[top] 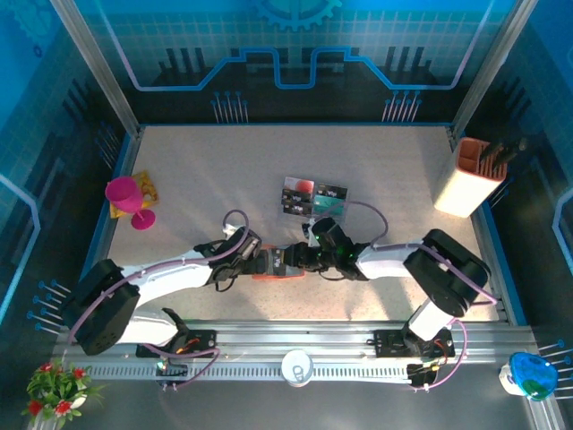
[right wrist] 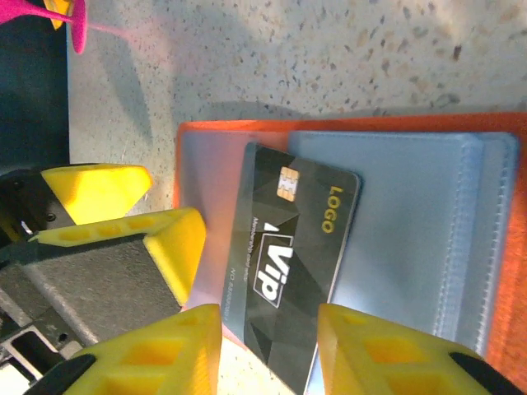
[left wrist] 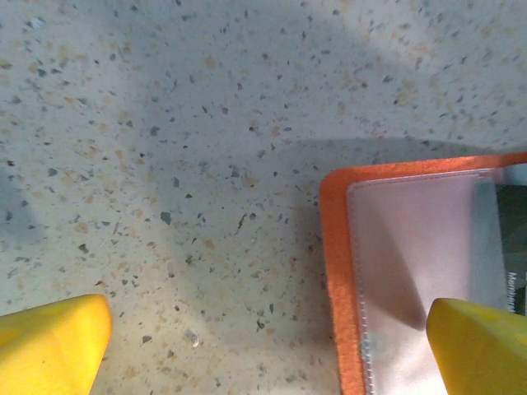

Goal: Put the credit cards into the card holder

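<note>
Speckled beige tabletop (top: 206, 170), blue panelled walls (top: 286, 36), open orange card holder (right wrist: 428, 230)

Top view: card holder (top: 267, 274) mostly buried, orange sliver, grey pockets and black card showing. Credit cards (top: 313, 197) farther back, print too small to read.

Left wrist: card holder runs off right and bottom edges; left fingers (left wrist: 482, 346) clipped at bottom.

Right wrist: black card (right wrist: 288, 271), lower end behind right fingers (right wrist: 165, 354). Merely straddled, not pinched. Holder cut at right edge.

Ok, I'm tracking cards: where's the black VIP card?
Right wrist view: the black VIP card lies on the open card holder, its near end flanked by the right tool.
</note>
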Motion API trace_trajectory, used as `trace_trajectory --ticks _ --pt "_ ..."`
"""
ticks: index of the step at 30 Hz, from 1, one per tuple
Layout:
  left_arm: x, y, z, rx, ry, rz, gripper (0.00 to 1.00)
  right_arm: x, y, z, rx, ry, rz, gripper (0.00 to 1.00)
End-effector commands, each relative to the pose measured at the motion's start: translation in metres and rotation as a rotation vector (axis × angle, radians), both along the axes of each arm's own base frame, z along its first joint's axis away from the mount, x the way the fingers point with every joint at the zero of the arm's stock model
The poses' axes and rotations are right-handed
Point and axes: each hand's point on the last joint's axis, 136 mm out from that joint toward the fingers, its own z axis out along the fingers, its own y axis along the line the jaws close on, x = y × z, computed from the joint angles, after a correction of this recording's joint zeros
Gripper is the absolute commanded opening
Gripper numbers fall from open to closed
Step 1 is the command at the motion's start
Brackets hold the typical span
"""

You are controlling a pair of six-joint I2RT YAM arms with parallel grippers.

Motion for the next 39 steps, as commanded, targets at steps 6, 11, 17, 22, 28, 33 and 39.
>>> trace_trajectory --ticks 6,11,17,22,28,33,39 --pt "-0.008 0.025 0.014 0.005 -0.015 0.135 0.99 0.004 -0.005 0.019 -0.173 -0.093 0.14 0.24" --pt "-0.015 0.036 0.0 0.043 0.029 0.181 0.99 0.008 0.005 0.012 -0.217 -0.101 0.192 0.09" --pt "-0.018 0.039 -0.017 0.071 0.072 0.193 0.99 0.01 0.016 0.0 -0.253 -0.098 0.233 0.06" --pt "-0.018 0.038 -0.026 0.083 0.092 0.19 0.99 0.01 0.018 -0.015 -0.29 -0.079 0.255 0.04" --pt "-0.017 0.035 -0.031 0.081 0.097 0.184 0.99 0.007 0.024 -0.026 -0.32 -0.063 0.295 0.04" --pt "-0.017 0.035 -0.031 0.08 0.094 0.181 0.99 0.004 0.032 -0.034 -0.335 -0.048 0.329 0.03" --pt "-0.017 0.035 -0.03 0.076 0.091 0.183 0.99 0.003 0.044 -0.036 -0.324 -0.039 0.358 0.02"
